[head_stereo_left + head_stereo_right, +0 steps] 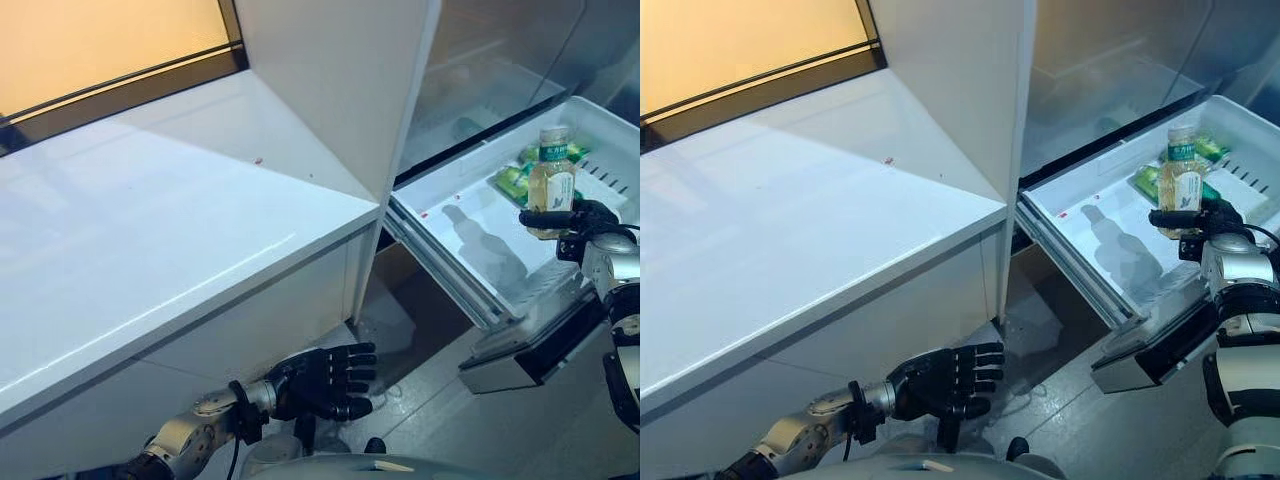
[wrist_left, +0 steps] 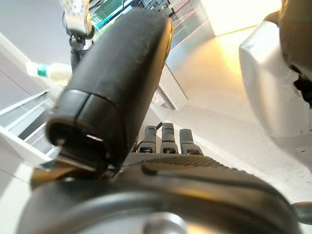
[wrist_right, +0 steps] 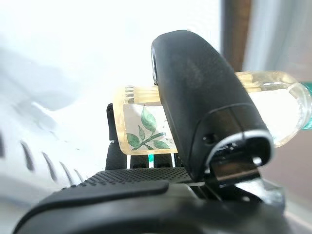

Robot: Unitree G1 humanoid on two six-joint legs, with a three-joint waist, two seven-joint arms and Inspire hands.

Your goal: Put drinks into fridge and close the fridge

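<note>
Our right hand has its fingers clamped on a bottle, upright over the open fridge drawer. Our left hand hangs low by the white table, fingers apart.

Overall: bright in both eye views.
- White counter: you see a broad pale sheen on the near top. A greyer band of shade slants across the far part.
- Amber panel: warm glow behind the counter.
- Fridge drawer: the bottle throws a soft grey shadow on the drawer floor, toward the robot's left.
- Under the counter: dim.
- Right wrist view: the backdrop is washed to white glare.
</note>
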